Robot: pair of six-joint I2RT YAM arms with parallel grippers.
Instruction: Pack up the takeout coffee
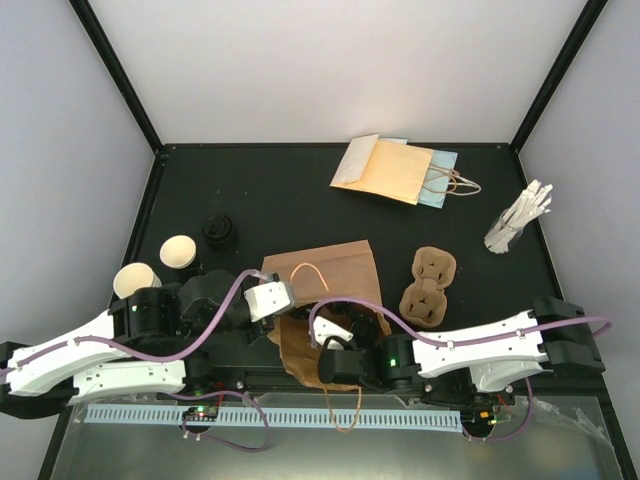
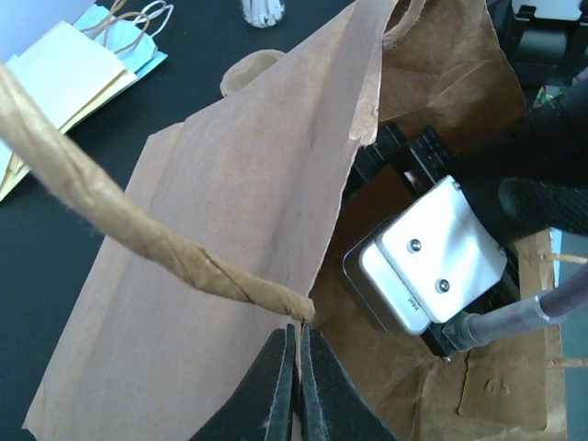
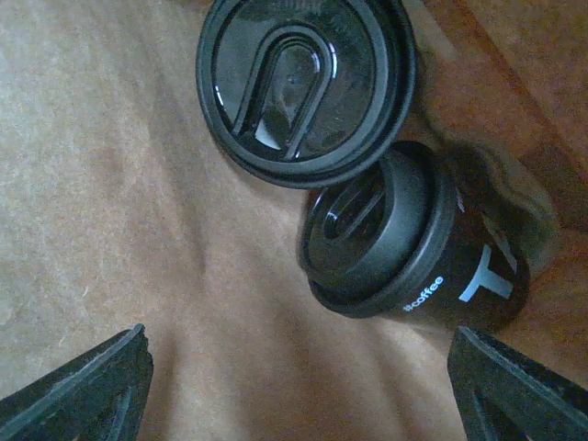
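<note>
Pinching bag (image 2: 230,276): left end effector (image 2: 296,347); right end effector (image 3: 299,358) agape over lidded cup (image 3: 413,248) inside.

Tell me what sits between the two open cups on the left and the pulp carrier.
The brown paper bag, its edge pinched by the left gripper; the top external view shows it.

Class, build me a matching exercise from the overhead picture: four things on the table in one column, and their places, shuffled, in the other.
Things:
1 two open cups
2 cup carrier
3 white sticks
4 flat paper bags

Places:
A at the back
B just right of the brown bag
C left side
D right side

Pairs: 1-C, 2-B, 3-D, 4-A
</note>
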